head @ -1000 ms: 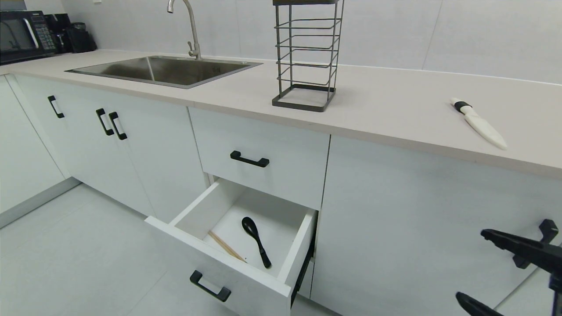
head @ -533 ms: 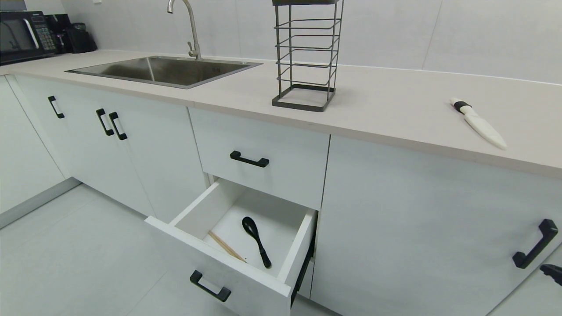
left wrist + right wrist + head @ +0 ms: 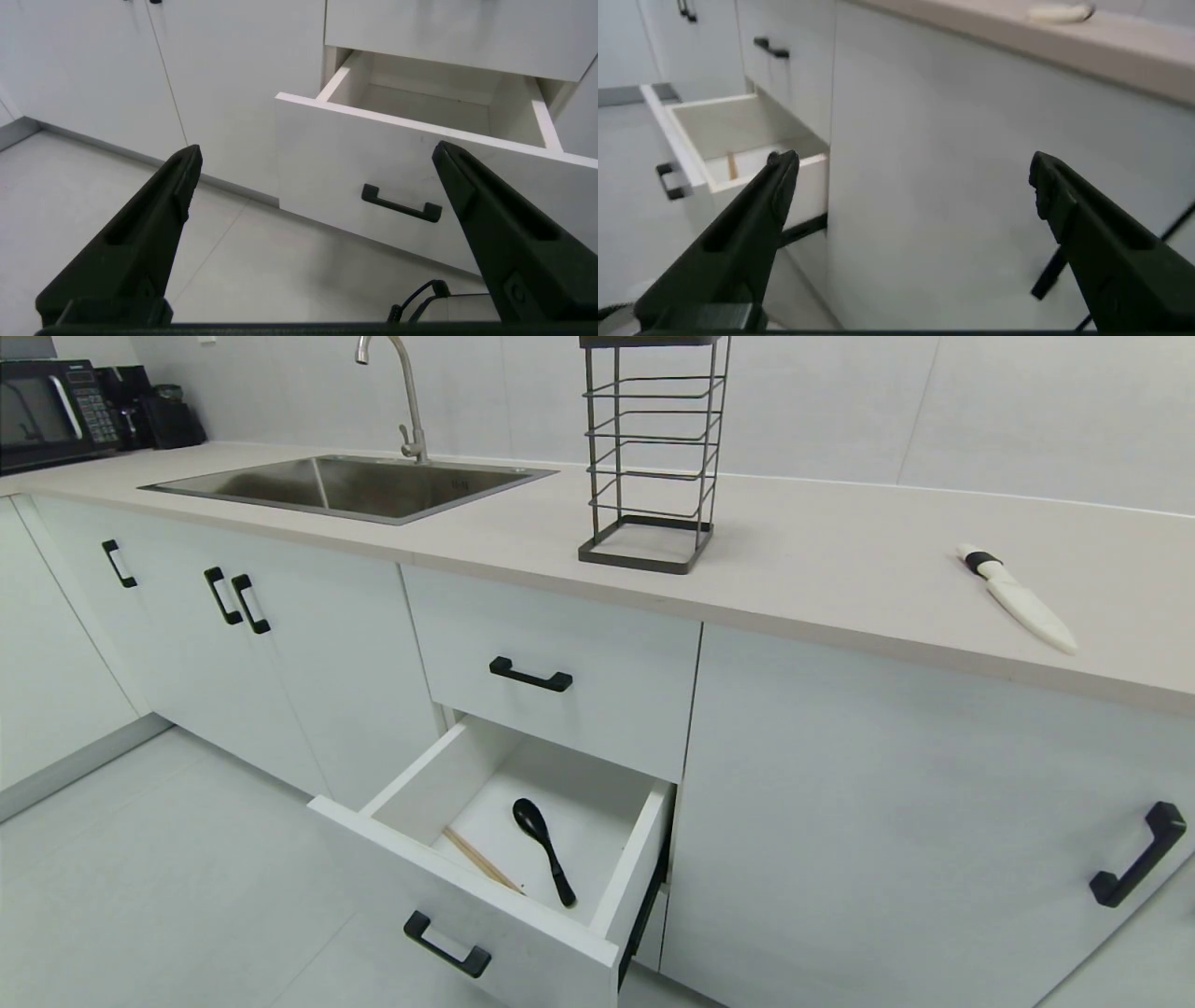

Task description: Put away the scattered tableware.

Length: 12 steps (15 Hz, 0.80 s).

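Looking at a white kitchen run with a matte beige counter (image 3: pixel 822 569) on top. Lower drawer (image 3: pixel 523 952) pulled well out: flat white front, black bar handle (image 3: pixel 446 945), plain white inside.

In there: a glossy black spoon (image 3: pixel 546 854), oval bowl toward the back and slim stem pointing at the front, lying flat on the drawer floor. Just beside it on the sink side, pale wooden chopsticks (image 3: pixel 481 861), thin and straight, lying at a slant with the near end tucked behind the front panel. Looks like a small gap between those and the spoon.

Up on the counter, far right: a knife (image 3: pixel 1018 598), cream-white and smooth, with a black band near its far end, lying flat and well apart from everything else. Mid-counter: a tall dark wire rack (image 3: pixel 635 563) with a square base and open rungs. Further left, a brushed steel sink (image 3: pixel 280 481) sunk into the top with a curved metal faucet (image 3: pixel 411 406) behind it. Black microwave (image 3: pixel 47 411) off in the corner.

As for the left gripper (image 3: pixel 316 159): matte black fingers spread wide, holding nothing, hanging low in front of the drawer. Same deal with the right gripper (image 3: pixel 913 161): fingers wide apart, nothing between, down by the blank door (image 3: pixel 887 803) right of the drawer.
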Motion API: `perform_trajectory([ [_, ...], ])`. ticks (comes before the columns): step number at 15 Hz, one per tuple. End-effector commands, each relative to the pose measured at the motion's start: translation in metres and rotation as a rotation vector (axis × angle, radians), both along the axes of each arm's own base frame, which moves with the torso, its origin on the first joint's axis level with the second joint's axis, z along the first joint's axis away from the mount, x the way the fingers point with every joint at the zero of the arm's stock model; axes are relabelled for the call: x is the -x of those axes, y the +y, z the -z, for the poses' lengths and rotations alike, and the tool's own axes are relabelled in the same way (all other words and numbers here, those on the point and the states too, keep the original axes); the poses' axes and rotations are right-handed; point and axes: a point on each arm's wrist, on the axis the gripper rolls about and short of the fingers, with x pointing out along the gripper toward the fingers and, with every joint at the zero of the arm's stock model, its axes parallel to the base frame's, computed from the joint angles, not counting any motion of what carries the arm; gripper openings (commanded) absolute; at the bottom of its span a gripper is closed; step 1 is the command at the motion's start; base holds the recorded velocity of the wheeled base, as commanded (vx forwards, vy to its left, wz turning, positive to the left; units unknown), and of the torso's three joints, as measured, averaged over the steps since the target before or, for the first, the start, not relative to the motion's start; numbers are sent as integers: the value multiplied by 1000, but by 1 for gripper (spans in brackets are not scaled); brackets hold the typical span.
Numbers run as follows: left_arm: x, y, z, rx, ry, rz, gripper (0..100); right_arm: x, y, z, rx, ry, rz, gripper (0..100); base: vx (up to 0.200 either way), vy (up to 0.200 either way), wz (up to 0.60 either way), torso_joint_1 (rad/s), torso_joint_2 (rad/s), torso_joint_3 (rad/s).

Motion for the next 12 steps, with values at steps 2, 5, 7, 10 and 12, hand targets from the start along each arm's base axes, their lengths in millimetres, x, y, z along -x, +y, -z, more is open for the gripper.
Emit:
perform_trajectory([
  [2,0,0,0,0,1,0,100,17,-1,5,-11,-92,81,100,0,0,0,0,0,0],
  [5,0,0,0,0,1,0,100,22,-2,28,-11,-65,93,100,0,0,0,0,0,0],
  [7,0,0,0,1,1,0,100,18,-2,40,-10,-34,108,100,0,0,0,0,0,0],
  [10,0,0,0,1,1,-2,100,16,-3,47,-54,17,186,100,0,0,0,0,0,0],
  [12,0,0,0,1,1,0,100,15,-4,55,-138,120,218,100,0,0,0,0,0,0],
])
